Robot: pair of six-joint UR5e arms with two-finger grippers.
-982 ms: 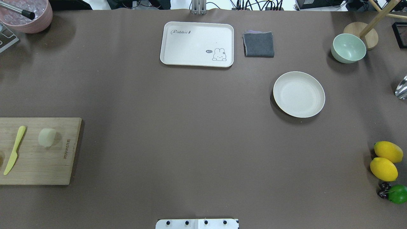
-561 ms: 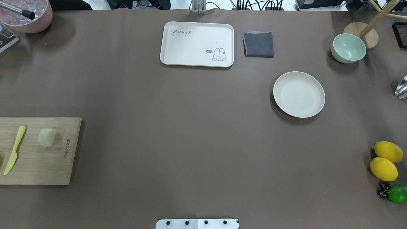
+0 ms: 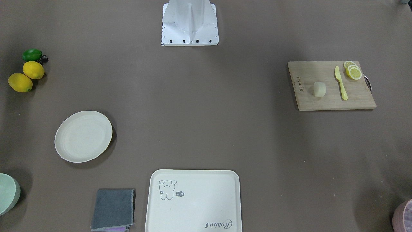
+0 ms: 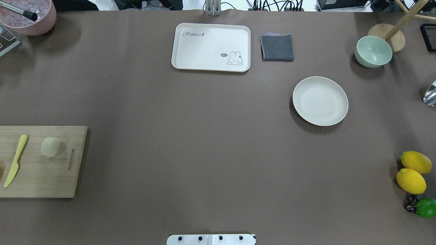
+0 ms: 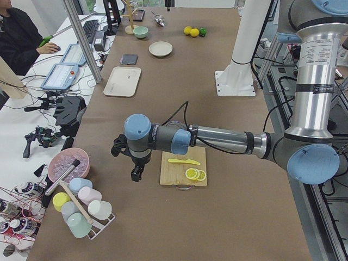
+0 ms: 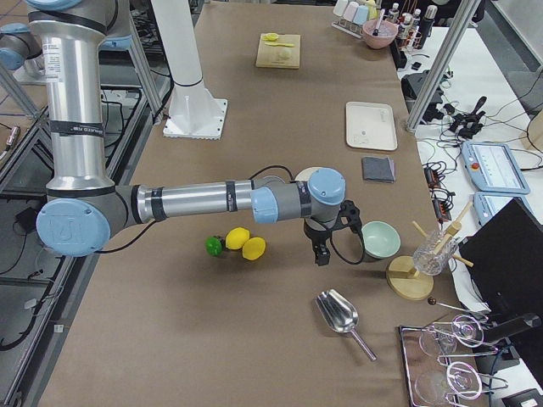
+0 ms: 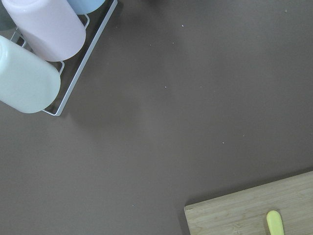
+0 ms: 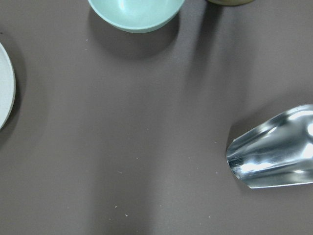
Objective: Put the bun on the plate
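The bun [image 4: 50, 147] rests on the wooden cutting board [image 4: 44, 177] at the left edge of the tabletop [image 4: 204, 153], near the yellow knife [image 4: 15, 160]. The plate [image 4: 320, 100] lies well apart, on the right half. The left end effector [image 5: 137, 173] hangs between the board and the cup rack [image 5: 81, 212]. The right end effector [image 6: 321, 254] hangs near the green bowl [image 6: 380, 238]. Whether either end effector is wide or narrow cannot be told.

light: bright, even, from above | shadows: soft | focus: sharp | glare: metal scoop [image 8: 274, 154]
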